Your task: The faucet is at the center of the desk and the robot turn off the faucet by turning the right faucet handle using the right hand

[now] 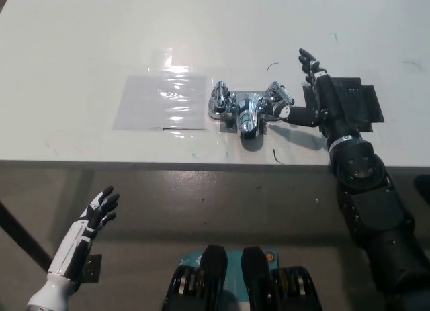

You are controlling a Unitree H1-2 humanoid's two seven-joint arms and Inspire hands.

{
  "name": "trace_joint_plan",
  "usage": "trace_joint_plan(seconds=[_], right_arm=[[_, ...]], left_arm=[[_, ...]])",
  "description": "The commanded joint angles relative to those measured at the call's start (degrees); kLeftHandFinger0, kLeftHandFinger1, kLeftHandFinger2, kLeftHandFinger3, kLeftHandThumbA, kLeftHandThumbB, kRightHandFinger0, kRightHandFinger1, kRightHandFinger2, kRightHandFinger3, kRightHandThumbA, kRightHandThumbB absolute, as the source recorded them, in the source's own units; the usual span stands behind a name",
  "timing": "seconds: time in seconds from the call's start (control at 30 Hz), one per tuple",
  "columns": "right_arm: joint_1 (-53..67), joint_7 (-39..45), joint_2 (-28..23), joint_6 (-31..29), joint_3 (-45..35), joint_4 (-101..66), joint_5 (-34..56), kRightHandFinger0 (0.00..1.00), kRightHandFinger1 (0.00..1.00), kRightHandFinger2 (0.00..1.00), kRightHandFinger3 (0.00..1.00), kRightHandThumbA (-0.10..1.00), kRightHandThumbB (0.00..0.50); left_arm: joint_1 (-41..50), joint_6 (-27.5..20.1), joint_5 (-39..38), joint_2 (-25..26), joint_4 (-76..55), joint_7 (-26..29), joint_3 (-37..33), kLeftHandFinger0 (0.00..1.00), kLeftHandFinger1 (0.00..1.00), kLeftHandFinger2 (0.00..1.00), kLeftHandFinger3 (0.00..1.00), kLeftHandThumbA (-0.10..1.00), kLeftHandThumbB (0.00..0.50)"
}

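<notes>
Black right hand is over the white desk, just right of the chrome two-handle faucet. Fingers spread: the upper ones point far and slightly left, clear of everything, and one lower finger reaches left toward the right chrome faucet handle, its tip at or just beside the handle base; can't tell if it's actually touching. Hand isn't wrapped around the handle, nothing held. Black right forearm runs from the wrist down to the lower right and crosses the near desk edge. Under the wrist and palm is a flat black rectangular patch on the desk surface, partly covered by the arm. Faucet sits roughly mid-desk, close to the near edge, on a small grey base plate; spout points toward the near edge, left chrome handle mirrors the right one on the other side of the body. Just left of the faucet, touching or nearly touching its base, lies a glossy clear plastic sheet taped flat, with glare on it. A few small dark pen-like marks on the desk near the faucet. White left hand rests lower left, below the desk edge and well apart from the faucet, fingers apart, holding nothing.
</notes>
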Motion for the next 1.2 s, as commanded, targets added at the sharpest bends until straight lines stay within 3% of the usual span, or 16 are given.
trace_joint_plan(seconds=[0.0, 0.3, 0.4, 0.53, 0.73, 1.03, 1.1, 1.17], right_arm=[[-4.1, 1.2, 0.9, -2.1, -0.8, 0.3, 2.4, 1.0, 1.0, 1.0, 1.0, 1.0, 0.375], [-5.5, 1.4, 2.7, -4.0, -1.1, 0.6, 3.8, 1.0, 1.0, 1.0, 1.0, 1.0, 0.417], [-6.0, 4.3, 3.8, -4.3, -3.0, 0.6, 7.9, 1.0, 1.0, 1.0, 1.0, 1.0, 0.382], [-6.2, 9.8, 5.1, -2.7, -6.2, -0.3, 14.0, 1.0, 1.0, 1.0, 1.0, 1.0, 0.39], [-6.5, 11.0, 5.7, -2.9, -7.1, -1.2, 14.8, 1.0, 1.0, 1.0, 1.0, 1.0, 0.401], [-5.8, 11.8, 6.7, -3.6, -7.0, 0.7, 15.6, 1.0, 1.0, 1.0, 1.0, 1.0, 0.354], [-5.8, 11.5, 6.7, -3.8, -6.8, 1.6, 15.1, 1.0, 1.0, 1.0, 1.0, 1.0, 0.367], [-6.1, 9.9, 7.1, -4.3, -6.0, 3.1, 13.4, 1.0, 1.0, 1.0, 1.0, 1.0, 0.412]], left_arm=[[-0.9, -1.3, -0.3, 0.9, -1.0, -0.8, 0.4, 1.0, 1.0, 1.0, 1.0, 1.0, 0.416], [-1.1, -1.7, 0.0, 1.1, -0.8, -0.8, 0.3, 1.0, 1.0, 1.0, 1.0, 1.0, 0.408], [-1.1, -1.1, -0.2, 1.0, -1.2, -0.9, 0.3, 1.0, 1.0, 1.0, 1.0, 1.0, 0.417], [-1.3, -1.2, -0.1, 1.3, -1.4, -1.0, 0.4, 1.0, 1.0, 1.0, 1.0, 1.0, 0.414], [-1.5, -1.1, -0.4, 1.2, -1.2, -1.0, 0.5, 1.0, 1.0, 1.0, 1.0, 1.0, 0.423], [-1.3, -1.4, -0.2, 1.2, -1.3, -1.0, 0.4, 1.0, 1.0, 1.0, 1.0, 1.0, 0.411], [-1.4, -1.0, -0.3, 1.3, -1.6, -1.0, 0.4, 1.0, 1.0, 1.0, 1.0, 1.0, 0.422], [-1.7, -0.9, -0.3, 1.4, -1.5, -1.0, 0.5, 1.0, 1.0, 1.0, 1.0, 1.0, 0.419]])
